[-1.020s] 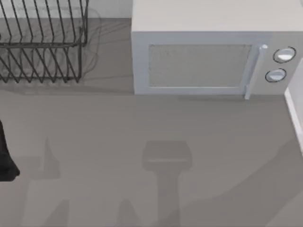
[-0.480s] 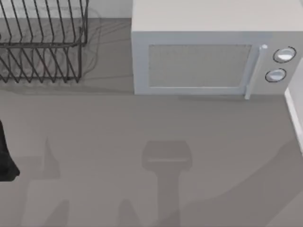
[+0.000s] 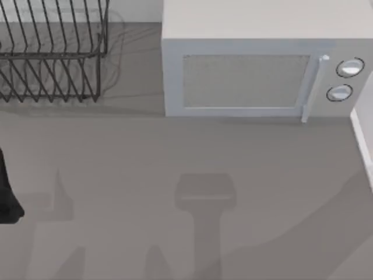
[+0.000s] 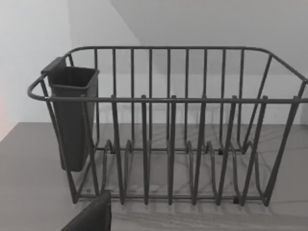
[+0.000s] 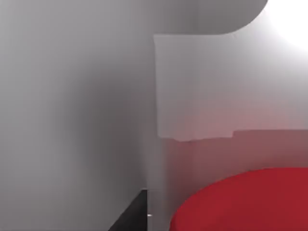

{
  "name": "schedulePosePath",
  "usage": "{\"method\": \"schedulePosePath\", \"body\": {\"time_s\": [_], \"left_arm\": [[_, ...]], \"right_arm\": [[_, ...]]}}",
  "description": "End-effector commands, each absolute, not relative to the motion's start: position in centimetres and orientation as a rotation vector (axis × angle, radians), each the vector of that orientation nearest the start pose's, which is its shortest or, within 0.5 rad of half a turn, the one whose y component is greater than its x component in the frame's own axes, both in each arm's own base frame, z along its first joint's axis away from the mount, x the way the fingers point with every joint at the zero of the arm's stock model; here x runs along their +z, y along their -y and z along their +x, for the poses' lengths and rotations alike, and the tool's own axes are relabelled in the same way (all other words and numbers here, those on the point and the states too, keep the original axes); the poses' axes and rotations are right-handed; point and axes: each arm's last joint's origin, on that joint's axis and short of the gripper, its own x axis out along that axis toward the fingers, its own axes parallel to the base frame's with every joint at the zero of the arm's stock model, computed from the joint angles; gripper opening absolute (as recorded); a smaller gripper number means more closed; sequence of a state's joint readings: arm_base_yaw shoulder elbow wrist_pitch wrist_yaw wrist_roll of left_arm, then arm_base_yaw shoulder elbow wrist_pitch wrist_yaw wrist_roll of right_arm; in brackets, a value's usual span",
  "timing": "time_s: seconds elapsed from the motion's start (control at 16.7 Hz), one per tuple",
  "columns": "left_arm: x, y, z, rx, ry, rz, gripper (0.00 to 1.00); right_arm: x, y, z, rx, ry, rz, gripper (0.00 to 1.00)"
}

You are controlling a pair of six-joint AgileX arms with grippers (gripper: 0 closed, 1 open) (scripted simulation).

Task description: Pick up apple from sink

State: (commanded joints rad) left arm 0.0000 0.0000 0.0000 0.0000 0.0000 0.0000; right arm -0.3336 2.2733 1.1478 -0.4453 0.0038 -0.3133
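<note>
On the table (image 3: 175, 157), a dish rack (image 3: 49, 55) stands at the back left, and a microwave (image 3: 256, 70) sits to its right along the back. A cutlery holder (image 4: 72, 115) hangs on one end of the rack.

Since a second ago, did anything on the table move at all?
No, nothing visibly changed in the top view. The dish rack and the microwave stand where they were, and the dark bit of the left arm at the table's left edge stays put. The right wrist view has the apple close by.
</note>
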Motion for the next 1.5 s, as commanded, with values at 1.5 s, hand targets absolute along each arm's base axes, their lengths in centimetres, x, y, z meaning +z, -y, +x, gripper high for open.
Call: {"method": "schedulePosePath", "body": {"time_s": [1.5], "left_arm": [[16.0, 0.1, 10.6, 0.0, 0.0, 0.0, 1.0]], "right_arm": [[26.0, 11.9, 35.2, -0.009, -1.539, 0.02, 0.0]]}}
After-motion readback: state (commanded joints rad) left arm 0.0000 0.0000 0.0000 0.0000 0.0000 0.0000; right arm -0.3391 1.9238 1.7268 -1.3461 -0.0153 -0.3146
